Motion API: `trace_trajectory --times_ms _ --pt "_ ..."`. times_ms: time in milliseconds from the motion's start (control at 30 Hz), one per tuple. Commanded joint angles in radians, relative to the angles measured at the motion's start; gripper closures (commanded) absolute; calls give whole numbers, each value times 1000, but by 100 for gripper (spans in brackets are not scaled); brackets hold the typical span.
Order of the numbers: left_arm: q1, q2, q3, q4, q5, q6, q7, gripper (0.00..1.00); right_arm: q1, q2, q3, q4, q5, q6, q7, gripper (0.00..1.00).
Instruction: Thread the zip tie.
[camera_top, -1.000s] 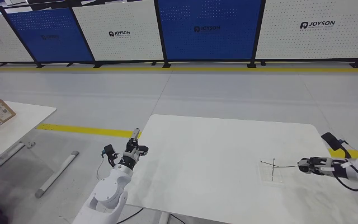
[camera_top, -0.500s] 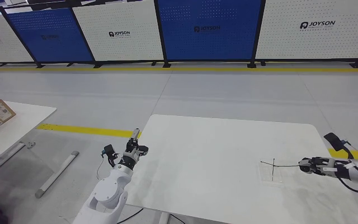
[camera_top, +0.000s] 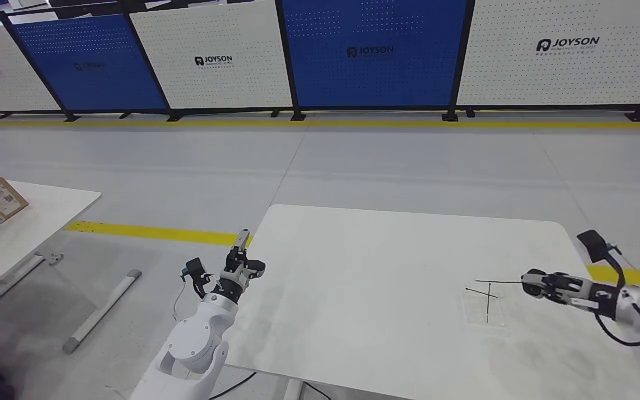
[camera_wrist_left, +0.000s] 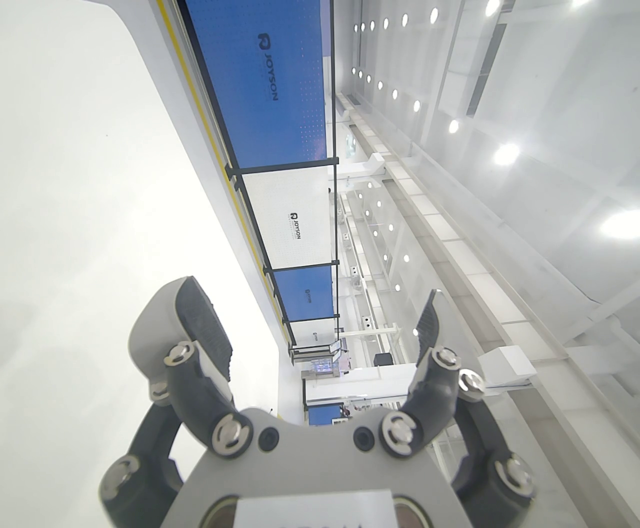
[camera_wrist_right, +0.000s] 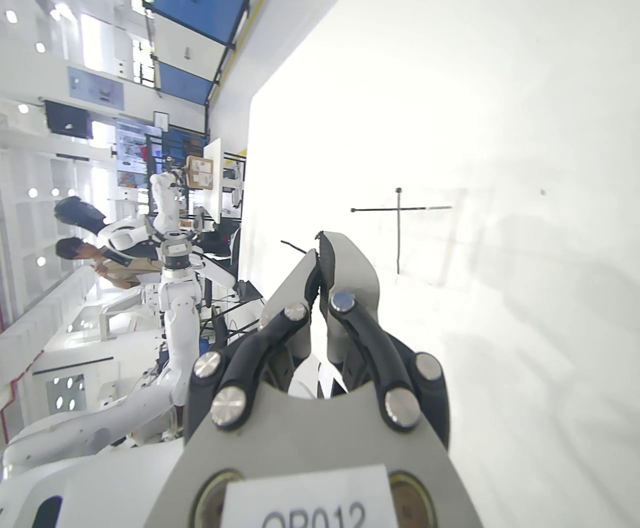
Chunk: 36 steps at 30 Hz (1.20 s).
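Observation:
My right gripper (camera_top: 528, 283) (camera_wrist_right: 318, 250) hovers near the right edge of the white table (camera_top: 380, 290), shut on one end of a thin black zip tie (camera_top: 500, 282) (camera_wrist_right: 294, 246). The tie's free length points toward the table's middle. Two more black zip ties (camera_top: 488, 300) (camera_wrist_right: 398, 230) lie crossed on the table just in front of it. My left gripper (camera_top: 241, 250) (camera_wrist_left: 320, 310) is at the table's left edge, far from the ties, open with nothing between its fingers.
A second white table (camera_top: 40, 210) stands off to the left across bare floor. Blue and white pegboard panels (camera_top: 370, 50) line the far side behind a yellow floor line. The right gripper is close to the table's right edge.
The right gripper has shifted toward the table's far side and slightly inward, carrying the zip tie up off the crossed ones. The left arm has not moved.

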Motion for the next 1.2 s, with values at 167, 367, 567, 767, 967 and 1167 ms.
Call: trace_trajectory --times_ms 167,367,567,767,967,1167 --pt "0 0 0 0 0 0 0 0 -52 -9 8 -39 83 -168 -33 100" --pt "0 0 0 0 0 0 0 0 -53 -14 -7 -34 93 -173 -20 100" --pt "0 0 0 0 0 0 0 0 -53 -14 -7 -34 93 -173 -20 100" --pt "0 0 0 0 0 0 0 0 -53 -14 -7 -34 93 -173 -20 100" --pt "0 0 0 0 0 0 0 0 -53 -14 -7 -34 93 -173 -20 100" --pt "0 0 0 0 0 0 0 0 -63 -15 -12 -45 81 -178 -37 100"
